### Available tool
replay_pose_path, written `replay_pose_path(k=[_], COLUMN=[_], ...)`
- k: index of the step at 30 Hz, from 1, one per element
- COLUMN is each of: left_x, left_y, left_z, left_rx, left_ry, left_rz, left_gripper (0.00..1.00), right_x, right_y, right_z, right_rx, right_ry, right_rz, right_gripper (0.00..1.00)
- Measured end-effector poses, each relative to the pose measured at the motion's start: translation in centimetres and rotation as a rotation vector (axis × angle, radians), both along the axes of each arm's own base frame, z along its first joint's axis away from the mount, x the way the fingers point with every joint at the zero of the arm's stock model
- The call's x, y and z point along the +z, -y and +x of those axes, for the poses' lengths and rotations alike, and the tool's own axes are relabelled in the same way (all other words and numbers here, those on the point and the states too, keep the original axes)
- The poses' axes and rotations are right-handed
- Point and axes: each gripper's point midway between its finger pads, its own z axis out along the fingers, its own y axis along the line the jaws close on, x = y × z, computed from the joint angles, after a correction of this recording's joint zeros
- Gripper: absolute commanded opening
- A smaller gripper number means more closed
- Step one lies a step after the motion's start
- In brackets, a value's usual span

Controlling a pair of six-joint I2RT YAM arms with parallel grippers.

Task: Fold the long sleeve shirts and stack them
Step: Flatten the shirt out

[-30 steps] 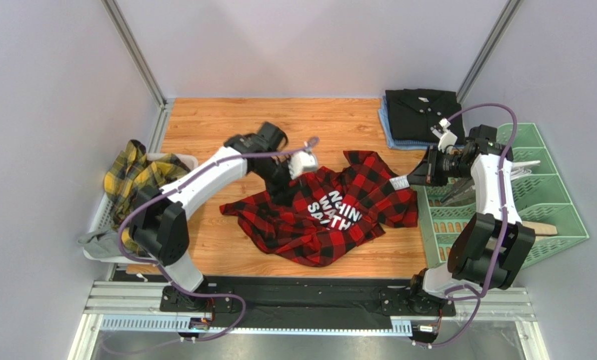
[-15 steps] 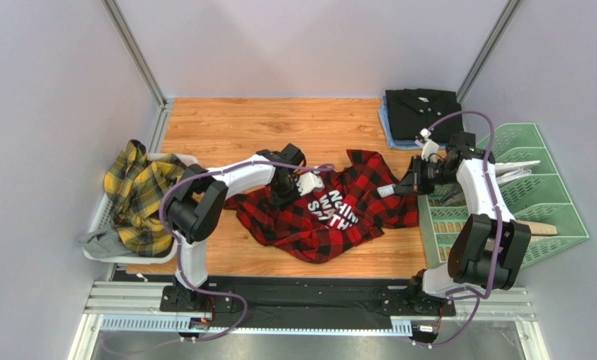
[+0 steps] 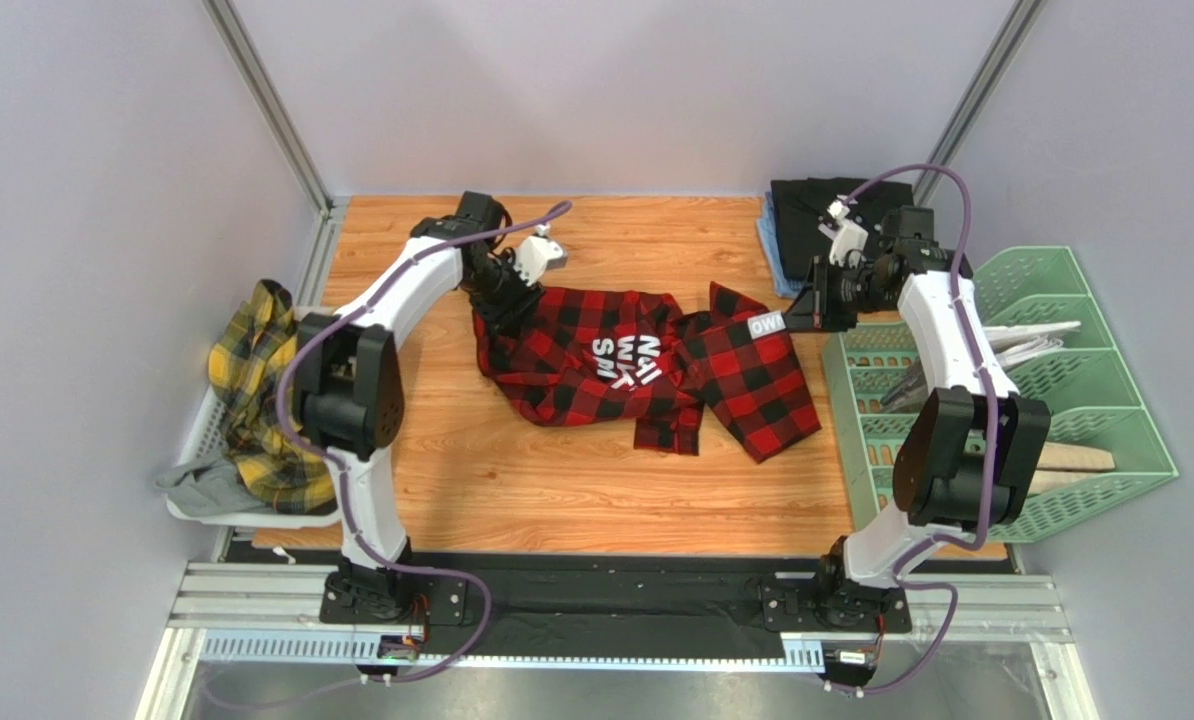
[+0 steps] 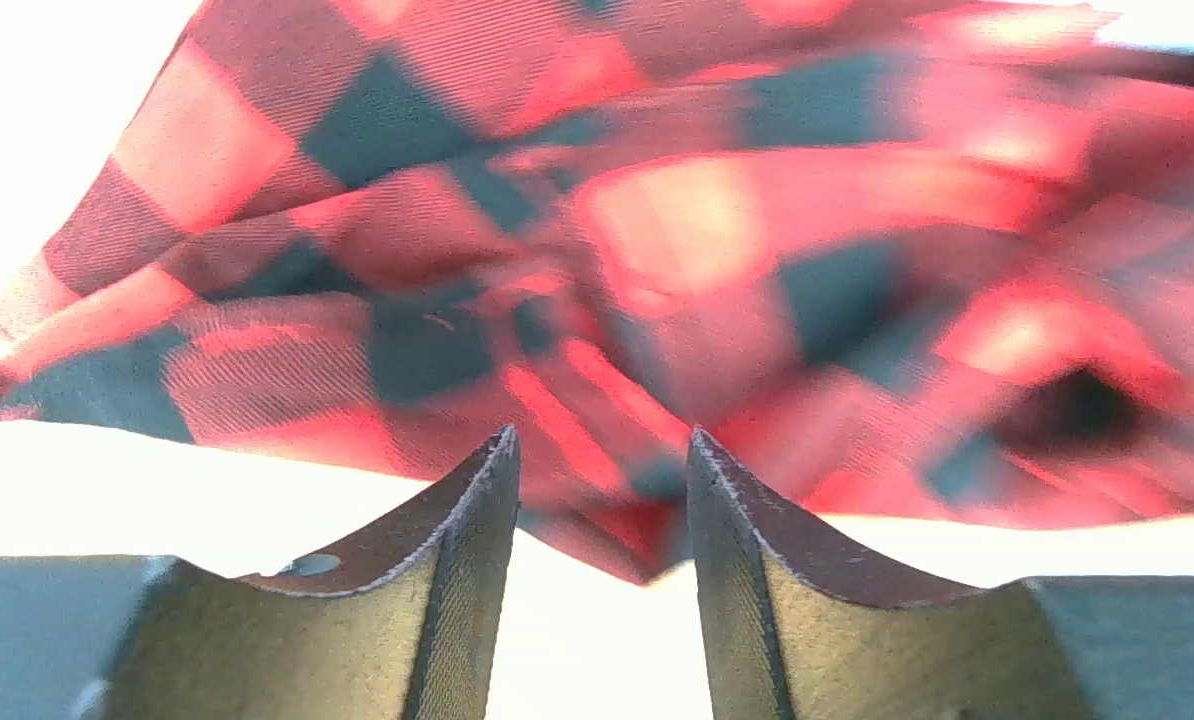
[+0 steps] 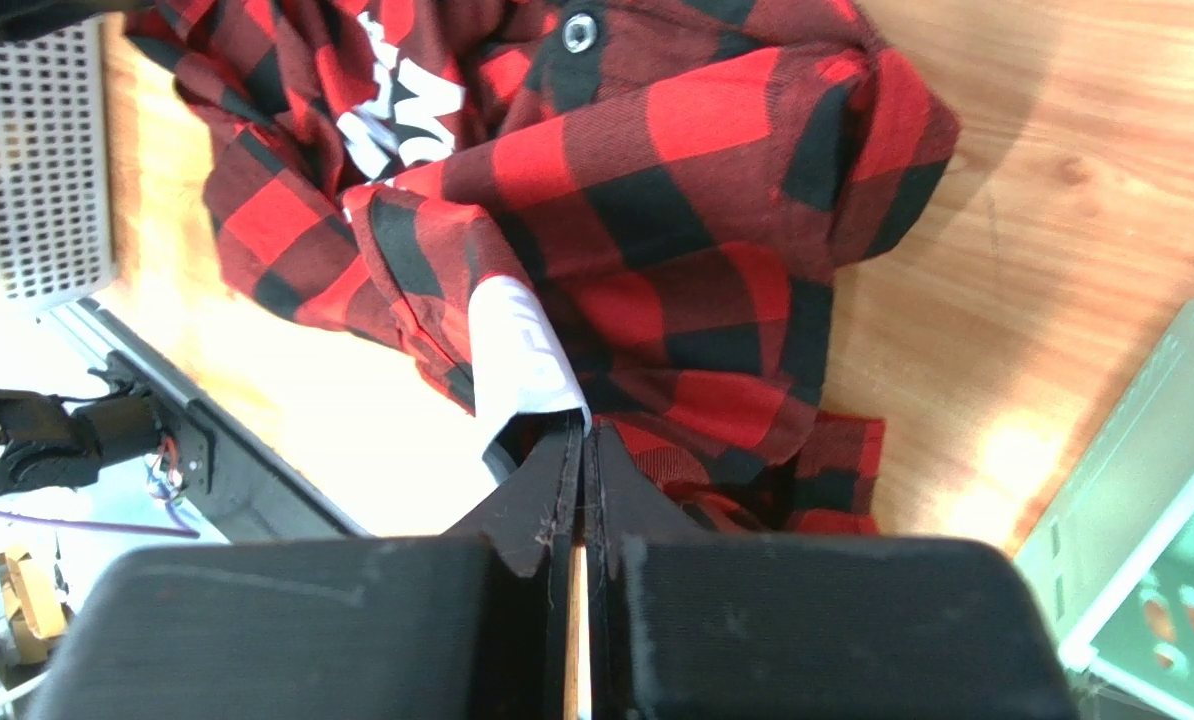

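Note:
The red-and-black check shirt (image 3: 618, 360) with white block letters lies stretched sideways across the wooden table (image 3: 558, 495). My left gripper (image 3: 500, 299) is at its upper left edge. In the left wrist view the left gripper (image 4: 603, 435) is open, and a corner of the shirt (image 4: 708, 270) hangs loose between the fingertips. My right gripper (image 3: 802, 312) is shut on the shirt's right edge by a white patch (image 3: 766, 323); the right wrist view shows the right gripper (image 5: 581, 428) pinching the cloth (image 5: 663, 225). The yellow plaid shirt (image 3: 265, 390) lies crumpled in a basket. The black shirt (image 3: 844, 225) lies folded at the back right.
A white basket (image 3: 198, 450) at the left table edge holds the yellow plaid shirt and a grey cloth. A green compartment rack (image 3: 1069, 390) stands at the right with hangers in it. Grey walls close in the table at the back and sides.
Both arms moved toward the back, dragging the check shirt away from the front and drawing it in a little narrower from side to side. The left jaws narrowed on the cloth, then parted again.

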Motion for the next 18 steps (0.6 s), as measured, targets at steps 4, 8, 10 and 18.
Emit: replay_pose_path(k=[4,8,10,18], left_x=[4.9,6.1,4.6,-2.6], left_y=[2.9,6.6,8.1,10.5], left_z=[-3.9,-8.0,-9.7,-10.3], left_rx=[-0.153,-0.334,-0.407,-0.539], left_ry=[0.037,0.04,0.005,-0.096], left_rz=[-0.101,-0.132,-0.117,0.01], left_gripper=[0.59,0.61,0.61,0.51], right_x=[1.2,1.5,0.9,-2.7], right_y=[-0.5,-1.2,-1.7,-2.7], right_z=[-1.0,-2.9,-4.1,-8.1], right_rx=[0.01,0.029,0.042,0.087], right_ry=[0.015,0.007,-0.02,-0.154], right_rz=[0.018,0.047,0.051,0.032], right_gripper=[0.0,0.0,0.0,0.0])
